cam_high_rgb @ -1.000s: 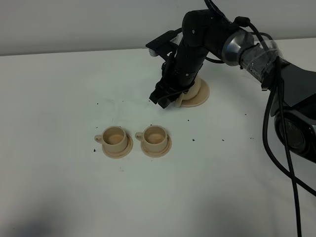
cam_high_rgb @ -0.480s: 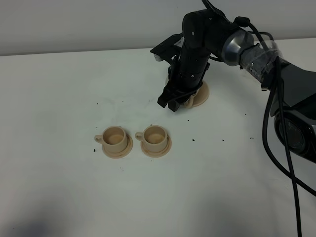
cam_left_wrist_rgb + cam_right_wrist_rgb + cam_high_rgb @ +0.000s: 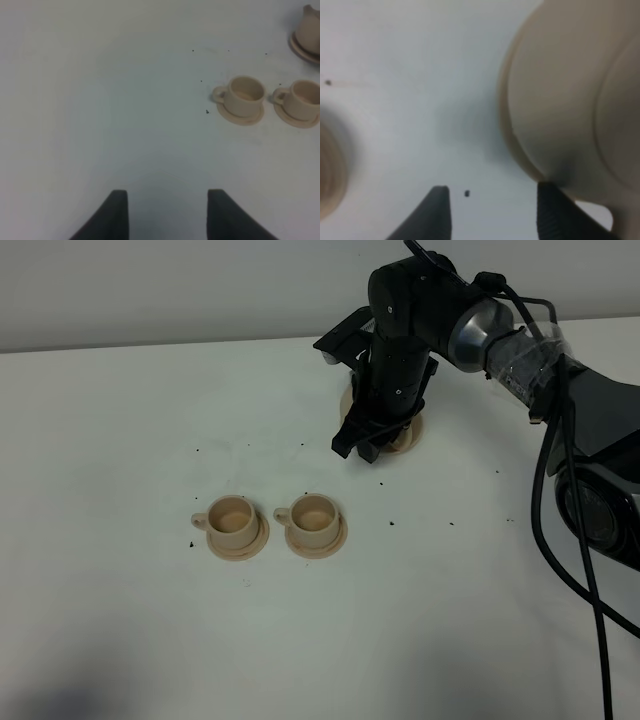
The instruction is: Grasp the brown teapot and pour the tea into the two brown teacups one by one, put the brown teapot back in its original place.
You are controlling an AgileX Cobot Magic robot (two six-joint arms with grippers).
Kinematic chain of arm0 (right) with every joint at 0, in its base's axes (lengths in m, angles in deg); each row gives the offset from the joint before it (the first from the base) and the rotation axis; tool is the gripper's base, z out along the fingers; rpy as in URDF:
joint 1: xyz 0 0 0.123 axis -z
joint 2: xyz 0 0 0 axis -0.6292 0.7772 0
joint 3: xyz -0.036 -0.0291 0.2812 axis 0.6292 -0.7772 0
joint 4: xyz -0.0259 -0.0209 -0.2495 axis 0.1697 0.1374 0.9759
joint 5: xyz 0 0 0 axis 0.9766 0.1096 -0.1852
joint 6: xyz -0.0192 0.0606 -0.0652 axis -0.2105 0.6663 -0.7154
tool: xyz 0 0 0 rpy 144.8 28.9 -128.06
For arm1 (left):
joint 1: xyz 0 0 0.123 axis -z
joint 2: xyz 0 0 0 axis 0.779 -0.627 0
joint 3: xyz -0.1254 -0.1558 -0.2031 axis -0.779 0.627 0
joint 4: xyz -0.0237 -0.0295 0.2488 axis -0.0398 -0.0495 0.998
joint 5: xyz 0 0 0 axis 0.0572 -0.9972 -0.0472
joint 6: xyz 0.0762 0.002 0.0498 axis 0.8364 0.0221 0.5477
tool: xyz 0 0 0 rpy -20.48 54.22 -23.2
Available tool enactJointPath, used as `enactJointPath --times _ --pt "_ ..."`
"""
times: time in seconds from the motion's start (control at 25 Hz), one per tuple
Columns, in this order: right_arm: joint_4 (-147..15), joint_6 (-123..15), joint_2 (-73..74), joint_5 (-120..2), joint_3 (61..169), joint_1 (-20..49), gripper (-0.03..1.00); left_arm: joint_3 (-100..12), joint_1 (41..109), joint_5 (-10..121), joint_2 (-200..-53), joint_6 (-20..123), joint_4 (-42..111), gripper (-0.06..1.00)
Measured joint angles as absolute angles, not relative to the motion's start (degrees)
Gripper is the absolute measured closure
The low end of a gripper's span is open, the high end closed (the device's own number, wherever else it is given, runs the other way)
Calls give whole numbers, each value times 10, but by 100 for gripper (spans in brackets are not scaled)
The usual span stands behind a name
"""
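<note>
The brown teapot (image 3: 310, 31) stands on its round saucer (image 3: 300, 50) at the back of the table. In the exterior view my right arm hides most of the teapot, and only part of the saucer (image 3: 408, 437) shows. My right gripper (image 3: 358, 448) is open and empty, low at the saucer's front left edge. In the right wrist view (image 3: 492, 212) the saucer (image 3: 545, 100) and teapot body (image 3: 625, 110) fill one side. The two brown teacups (image 3: 232, 520) (image 3: 314, 517) sit upright on their saucers, side by side. My left gripper (image 3: 167, 215) is open and empty, far from the cups (image 3: 245, 94) (image 3: 306, 97).
Small dark specks (image 3: 391, 523) are scattered on the white table around the cups. The right arm's cables (image 3: 560, 490) hang along the right side. A pale wall runs behind the table's far edge.
My right gripper has moved right, from the table left of the saucer to the saucer's front edge. The cups have not moved.
</note>
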State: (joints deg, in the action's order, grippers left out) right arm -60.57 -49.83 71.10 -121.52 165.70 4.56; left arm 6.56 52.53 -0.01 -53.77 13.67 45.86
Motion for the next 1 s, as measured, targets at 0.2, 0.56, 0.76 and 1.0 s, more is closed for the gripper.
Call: enactJointPath --times 0.2,0.56,0.76,1.0 --pt "-580 -491 711 -1216 1657 46 55 66 525 0 -538 137 459 53" --pt "-573 -473 711 -1214 1657 46 55 66 525 0 -538 137 459 53" --pt "-580 -448 711 -1212 1656 46 55 66 525 0 -538 137 459 53" --pt "-589 -431 711 -1211 1656 46 55 66 525 0 -538 137 459 53"
